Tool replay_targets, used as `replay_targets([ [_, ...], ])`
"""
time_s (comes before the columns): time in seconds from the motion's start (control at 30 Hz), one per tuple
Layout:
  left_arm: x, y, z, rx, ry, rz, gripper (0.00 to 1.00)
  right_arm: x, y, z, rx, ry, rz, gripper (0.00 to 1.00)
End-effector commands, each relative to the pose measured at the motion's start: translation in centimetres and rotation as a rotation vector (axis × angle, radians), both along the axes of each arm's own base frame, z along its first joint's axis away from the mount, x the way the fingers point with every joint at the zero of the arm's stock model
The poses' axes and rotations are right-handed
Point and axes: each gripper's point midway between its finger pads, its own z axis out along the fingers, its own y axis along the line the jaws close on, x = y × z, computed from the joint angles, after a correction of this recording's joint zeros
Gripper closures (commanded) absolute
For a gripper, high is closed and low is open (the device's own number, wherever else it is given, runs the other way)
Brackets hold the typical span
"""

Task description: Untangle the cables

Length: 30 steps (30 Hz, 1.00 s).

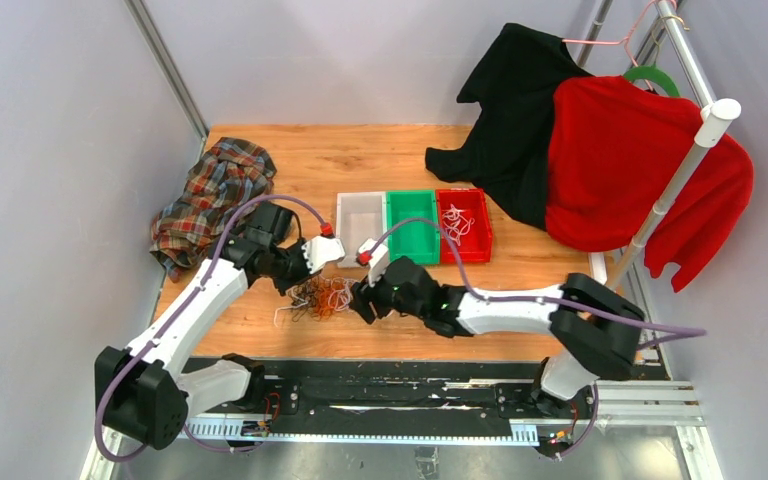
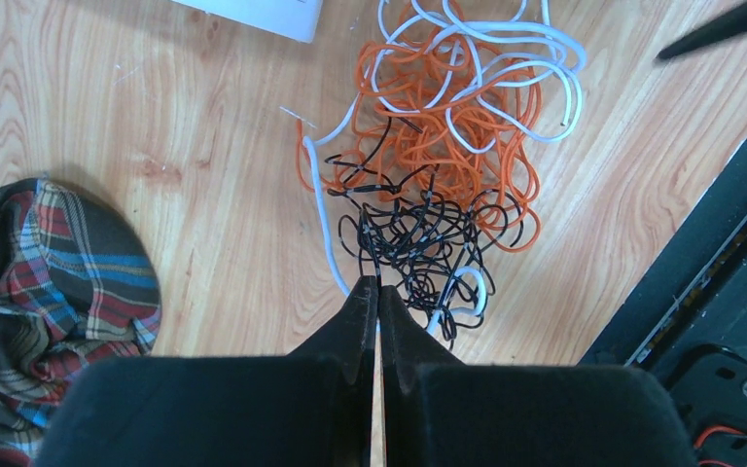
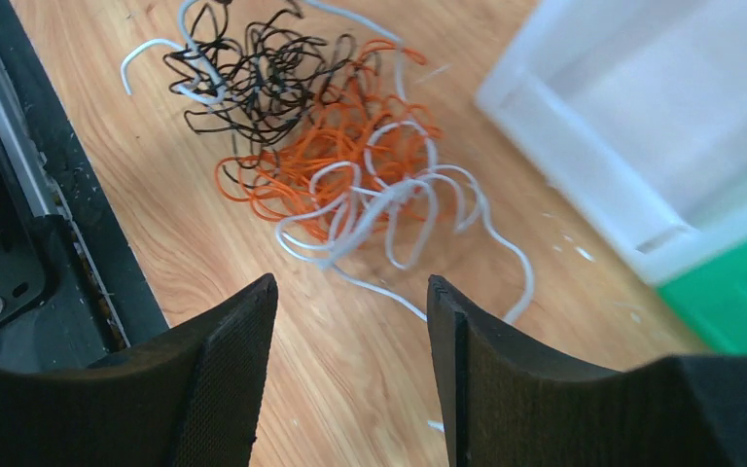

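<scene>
Wood-grain tabletop [image 1: 380, 150] boxed in by plain gray walls, nothing fancy. Starting at the near edge: black rail [image 1: 400, 385] with both arm bases bolted on.

Just past that, the cables [image 1: 318, 297], one messy heap on the bare wood, sitting between the two grippers and short of the bins.

Over at the left gripper [image 2: 377, 288]: jaws pressed fully together, with what looks like a black strand [image 2: 368, 243] running straight into the tips. Probably pinned there as an anchor for teasing the rest off.

Over at the right gripper [image 3: 350, 302]: jaws wide apart, nothing between them, hanging above the white loops [image 3: 389, 209] side of the heap. Guessing lined up for a grab at those.

As for the heap itself: hair-thin stuff. Tight black scribble on the left, orange coils [image 2: 447, 146] in the middle, slightly thicker-looking white toward the bins. Mostly clumped by colour but hooked together at the seams, black through orange especially. Nowhere near untangled, by the look of it.

Further back, three little bins side by side and touching: white bin [image 1: 360, 222], green bin [image 1: 412, 225], red bin [image 1: 463, 245], the red one with some pale wire inside. Likely drop-off spots for freed strands.

Off to the left, crumpled plaid cloth [image 1: 210, 200]. Far right, black garment [image 1: 520, 110] and red sweater [image 1: 630, 165] hanging off a rack, well clear of the action.
</scene>
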Motion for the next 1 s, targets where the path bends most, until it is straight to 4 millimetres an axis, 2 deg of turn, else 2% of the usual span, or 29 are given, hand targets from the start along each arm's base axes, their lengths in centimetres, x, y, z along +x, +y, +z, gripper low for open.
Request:
replay_targets([
  [0.0,-0.2,0.0,1.4,-0.036,-0.025,0.037,0.99,0.1,4.4,1.5,0.112,-0.057,0.043,0.44],
  [0.1,-0.5,-0.1,1.8,-0.045,-0.027,0.038,1.00,0.9,4.7,-0.5,0.094,-0.035,-0.002,0.55],
  [0.17,-0.5,0.1,1.8,-0.038,-0.029,0.038,0.99,1.2,4.3,-1.6,0.075,-0.022,-0.035,0.69],
  [0.23,-0.3,0.4,1.7,-0.018,-0.034,0.038,0.99,1.2,3.5,-2.3,0.064,-0.011,-0.058,0.78],
  [0.4,1.1,1.9,0.7,0.056,-0.069,0.073,0.99,1.1,0.3,-2.6,0.044,-0.007,-0.123,0.99],
  [0.77,3.3,6.3,-1.2,0.262,-0.176,0.055,0.99,2.3,-10.6,-1.7,0.015,-0.017,-0.429,0.99],
  [0.97,3.5,9.0,-1.4,0.353,-0.201,0.063,0.99,3.2,-19.1,-0.5,-0.029,-0.045,-0.713,0.99],
])
